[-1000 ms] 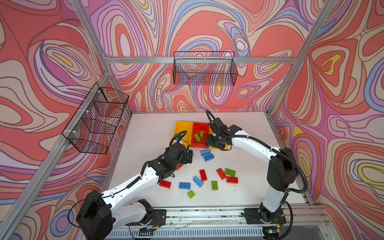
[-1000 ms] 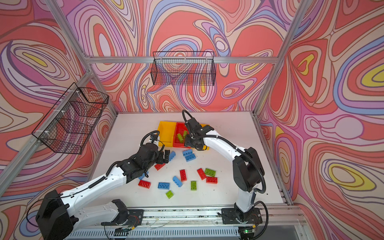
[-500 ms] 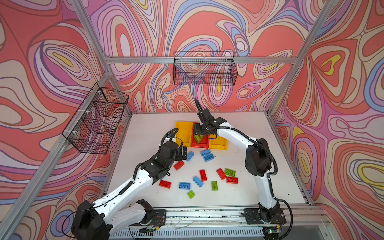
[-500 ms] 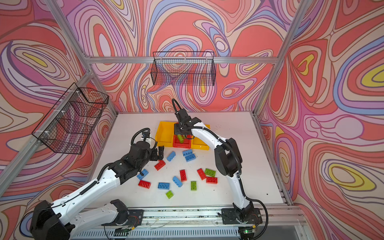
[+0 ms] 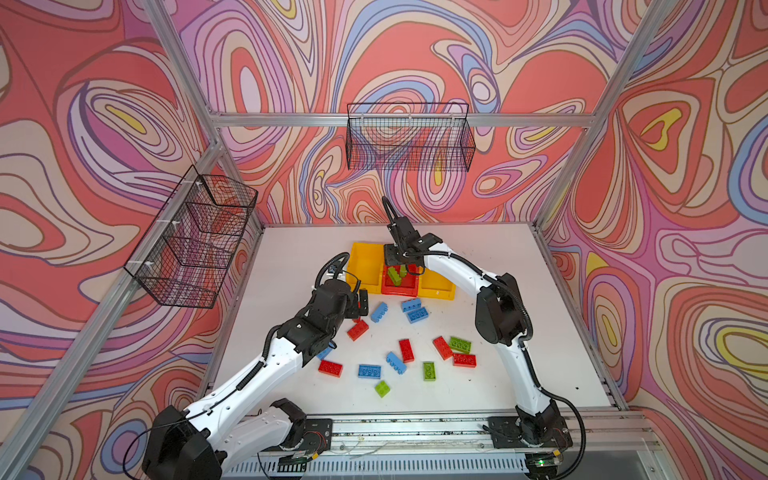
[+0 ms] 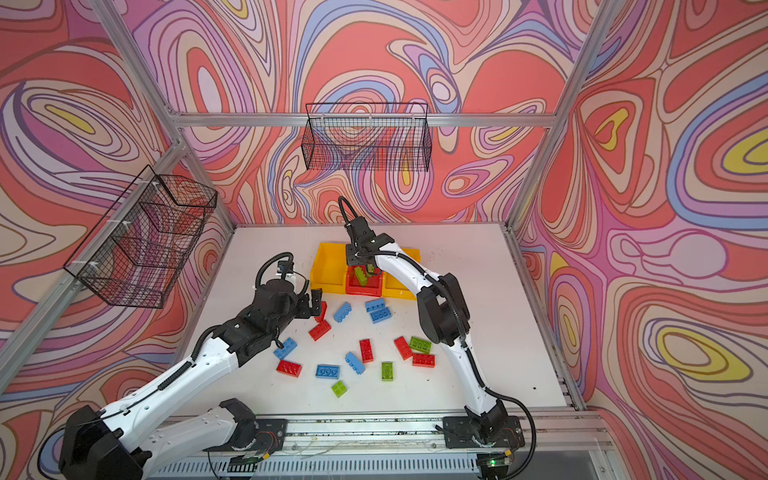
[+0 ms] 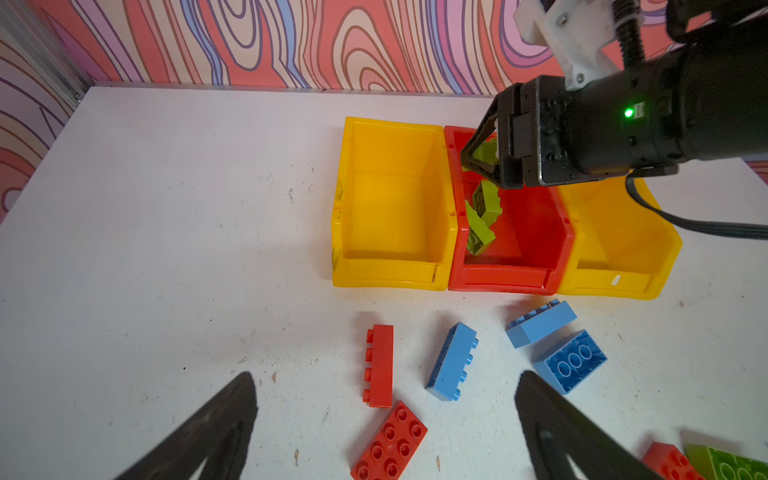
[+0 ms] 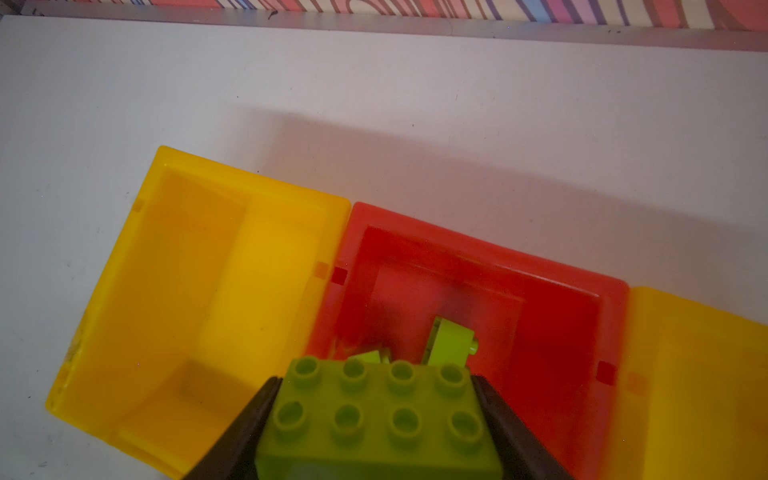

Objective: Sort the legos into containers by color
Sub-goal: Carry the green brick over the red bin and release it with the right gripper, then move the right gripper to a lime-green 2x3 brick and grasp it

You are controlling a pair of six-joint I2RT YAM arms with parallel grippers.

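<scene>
The right gripper (image 8: 374, 384) holds a green brick (image 8: 376, 432) over the red bin (image 5: 399, 291), mid-frame in both top views, where greens go. The left gripper (image 7: 387, 376) hangs open.

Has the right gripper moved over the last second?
Yes. The right gripper, holding a green lego, went from above the right yellow bin leftward to above the red bin.

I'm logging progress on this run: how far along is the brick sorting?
Early. Done: two green bricks lie in the red bin. In hand: the right pincer holds a third green brick over that bin; the left pincer is open and empty above the table. Left: over a dozen red, blue and green loose bricks on the table, and both yellow bins look empty.
</scene>
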